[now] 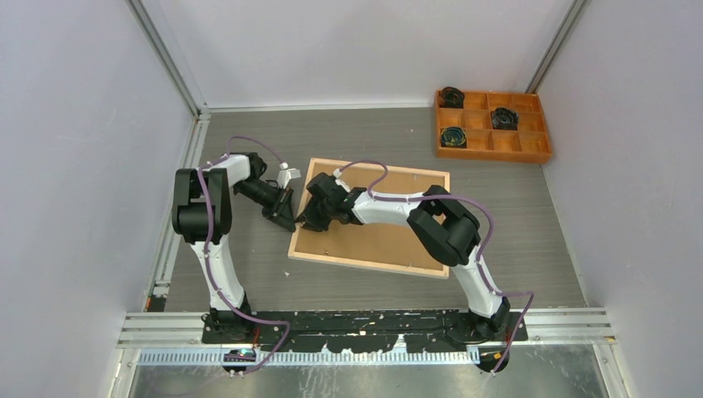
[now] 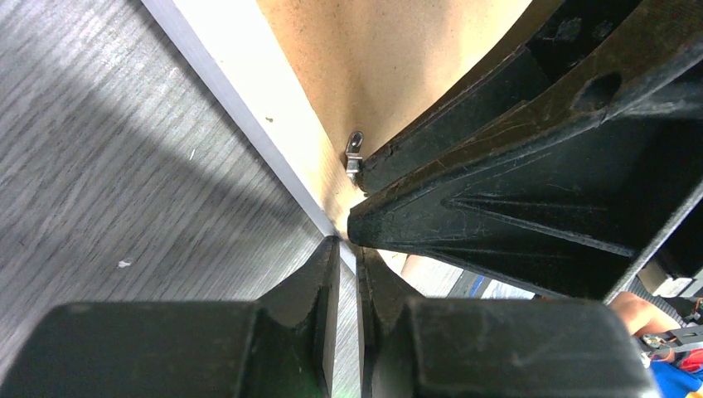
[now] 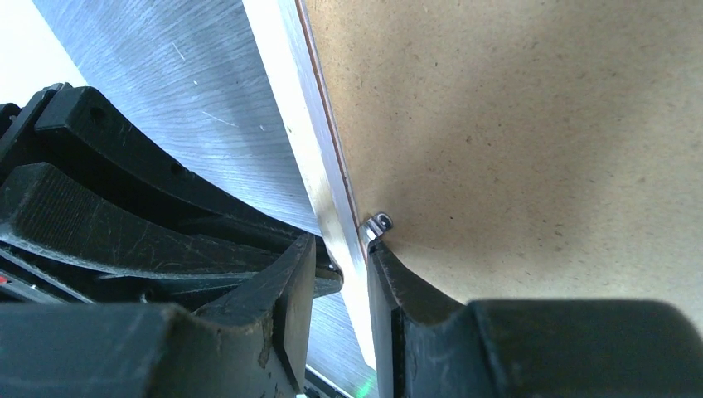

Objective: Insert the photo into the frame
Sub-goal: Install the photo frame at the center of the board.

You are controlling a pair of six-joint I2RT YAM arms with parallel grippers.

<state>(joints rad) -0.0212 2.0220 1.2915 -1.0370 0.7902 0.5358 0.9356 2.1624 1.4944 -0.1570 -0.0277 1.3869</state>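
frame [image 1: 365,262] lies back-up mid-table with the brown backing board [image 1: 390,240] seated in it. photo not visible, probably underneath. left gripper [image 2: 348,249] pressed against the outer side of the frame's left rail. right gripper [image 3: 340,253] straddles the same rail by a metal tab [image 3: 378,224]; can't tell if it's gripping. Likely left: securing the tabs.

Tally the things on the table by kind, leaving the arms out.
Frame: 1
Brown backing board: 1
Orange tray: 1
Dark round items in the tray: 3
Total: 6
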